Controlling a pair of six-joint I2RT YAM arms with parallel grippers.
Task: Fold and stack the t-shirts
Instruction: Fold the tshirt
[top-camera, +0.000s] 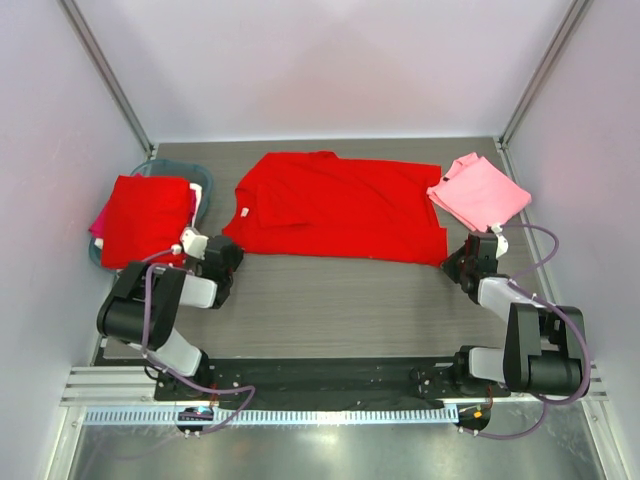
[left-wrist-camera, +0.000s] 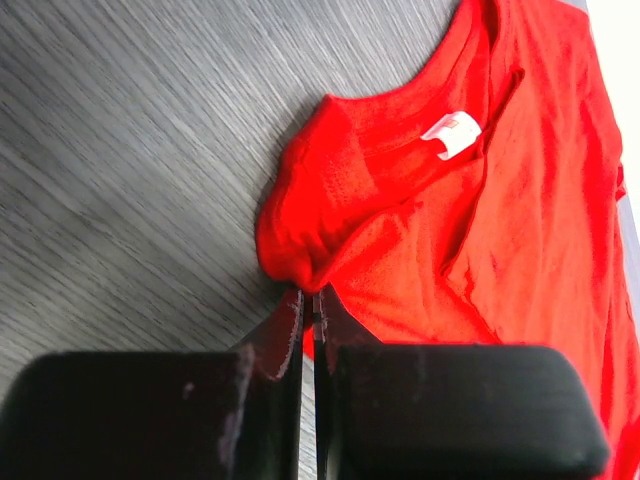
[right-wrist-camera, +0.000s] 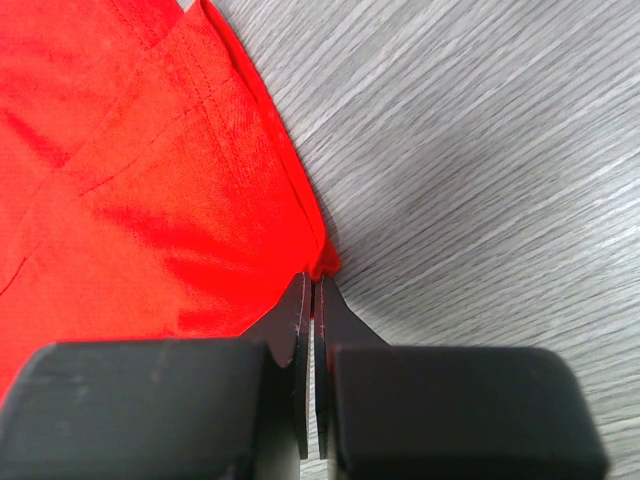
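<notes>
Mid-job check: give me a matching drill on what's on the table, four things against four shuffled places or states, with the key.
Things:
1. spread red t-shirt
2. folded red t-shirt
3. pink t-shirt
4. teal basin

Places or states:
A. far right part of the table
B. left side, under shirts, only its rim showing
C. middle, with the left gripper and right gripper shut on its near corners
D. left side, lying on top of the basin

Pairs: 1-C, 2-D, 3-A, 4-B
</notes>
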